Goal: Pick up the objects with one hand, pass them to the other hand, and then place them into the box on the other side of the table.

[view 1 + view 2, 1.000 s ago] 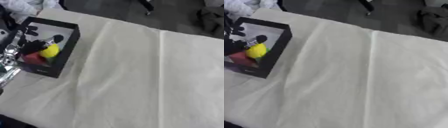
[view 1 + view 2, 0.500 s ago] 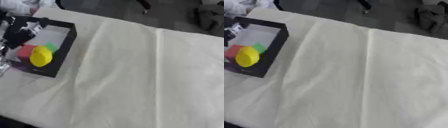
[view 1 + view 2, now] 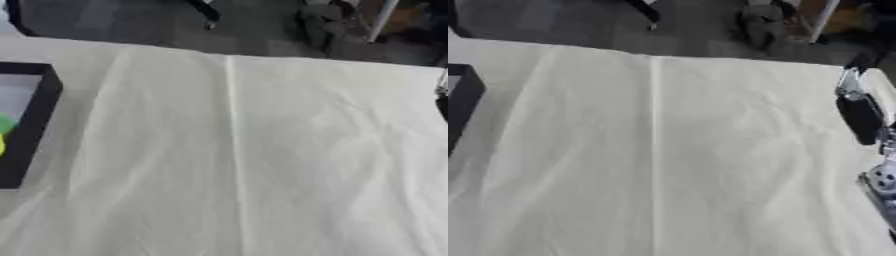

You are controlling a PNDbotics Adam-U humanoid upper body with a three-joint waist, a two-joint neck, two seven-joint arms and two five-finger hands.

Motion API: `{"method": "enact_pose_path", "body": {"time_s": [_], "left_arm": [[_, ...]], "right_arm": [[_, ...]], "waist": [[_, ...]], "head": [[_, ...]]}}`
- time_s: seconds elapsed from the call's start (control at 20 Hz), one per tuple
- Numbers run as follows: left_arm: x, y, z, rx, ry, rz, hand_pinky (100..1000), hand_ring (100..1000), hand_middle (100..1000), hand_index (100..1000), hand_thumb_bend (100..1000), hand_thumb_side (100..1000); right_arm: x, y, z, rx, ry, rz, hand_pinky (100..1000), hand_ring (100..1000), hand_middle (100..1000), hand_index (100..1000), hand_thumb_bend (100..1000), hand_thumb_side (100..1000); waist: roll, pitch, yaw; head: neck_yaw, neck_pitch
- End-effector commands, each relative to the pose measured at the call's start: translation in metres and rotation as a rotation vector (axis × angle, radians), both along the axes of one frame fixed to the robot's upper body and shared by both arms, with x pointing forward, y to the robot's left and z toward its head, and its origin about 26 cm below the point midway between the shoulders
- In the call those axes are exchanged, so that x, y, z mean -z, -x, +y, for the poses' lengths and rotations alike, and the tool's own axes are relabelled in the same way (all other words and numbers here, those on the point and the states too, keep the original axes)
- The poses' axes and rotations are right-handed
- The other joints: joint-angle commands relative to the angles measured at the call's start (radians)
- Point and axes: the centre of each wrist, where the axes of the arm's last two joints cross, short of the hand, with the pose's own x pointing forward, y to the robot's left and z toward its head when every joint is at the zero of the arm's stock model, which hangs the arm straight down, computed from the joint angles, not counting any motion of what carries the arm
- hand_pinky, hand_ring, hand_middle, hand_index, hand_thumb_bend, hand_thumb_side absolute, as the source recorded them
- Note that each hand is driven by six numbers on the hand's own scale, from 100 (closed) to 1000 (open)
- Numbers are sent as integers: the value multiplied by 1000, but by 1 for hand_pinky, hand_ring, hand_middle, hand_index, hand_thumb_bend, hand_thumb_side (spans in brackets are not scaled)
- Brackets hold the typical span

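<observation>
box (image 3: 33, 131) at table's left edge, green (image 3: 4, 123) and yellow bits just showing inside | likely light, rigid, smooth: wrap round middle | right hand (image 3: 861, 119) at right edge, finger state unreadable | left hand unseen

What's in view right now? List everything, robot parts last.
Box: one, black, at the table's left edge, partly out of view.
Yellow thing: one, a sliver inside the box at the picture's edge.
Green thing: one, inside the box, just beyond the yellow one.
Table cloth: one, cream, creased, covering the table.
Right arm: one, black and silver, along the right edge; its hand cannot be made out.
</observation>
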Motion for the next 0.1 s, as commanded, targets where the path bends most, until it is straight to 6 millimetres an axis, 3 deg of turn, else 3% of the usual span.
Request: {"method": "enact_pose_path", "body": {"time_s": [0.05,0.1], "left_arm": [[5,3,-4,62,64,-51,1000,257,797,900,598,886],[8,3,-5,83,93,-58,1000,253,792,887,689,754]], "right_arm": [[2,2,0,-27,-66,-12,748,858,798,881,100,398],[5,3,1,-38,-85,-7,742,860,802,883,100,348]], "waist": [[15,-28,2],[19,-30,2]], "head": [[-27,10],[-29,12]]}}
